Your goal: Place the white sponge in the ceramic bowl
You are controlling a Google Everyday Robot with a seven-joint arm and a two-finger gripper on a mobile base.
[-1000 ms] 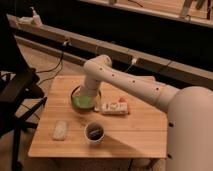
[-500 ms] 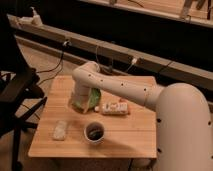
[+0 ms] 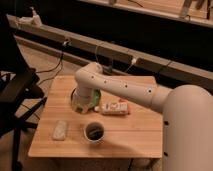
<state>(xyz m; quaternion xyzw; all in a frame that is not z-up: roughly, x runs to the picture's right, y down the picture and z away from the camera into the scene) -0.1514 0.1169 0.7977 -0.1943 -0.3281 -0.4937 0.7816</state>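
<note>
Over bowl [image 3: 93, 104], gripper [image 3: 80, 100] apparently hovers; sponge [image 3: 60, 130] points away.

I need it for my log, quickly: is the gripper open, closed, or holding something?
Gripper: partly open; it is at the ceramic bowl, while the white sponge lies apart on the table.

**Pale, Rounded Arm With Dotted Shell**

The arm [image 3: 122, 87] is a smooth cream-white tube with bulbous joints and a row of small dark dots along its shell. It widens into a large, plain white rounded body [image 3: 190, 130]. The gripper [image 3: 81, 98], equally pale, is low over the ceramic bowl [image 3: 94, 106].
</note>
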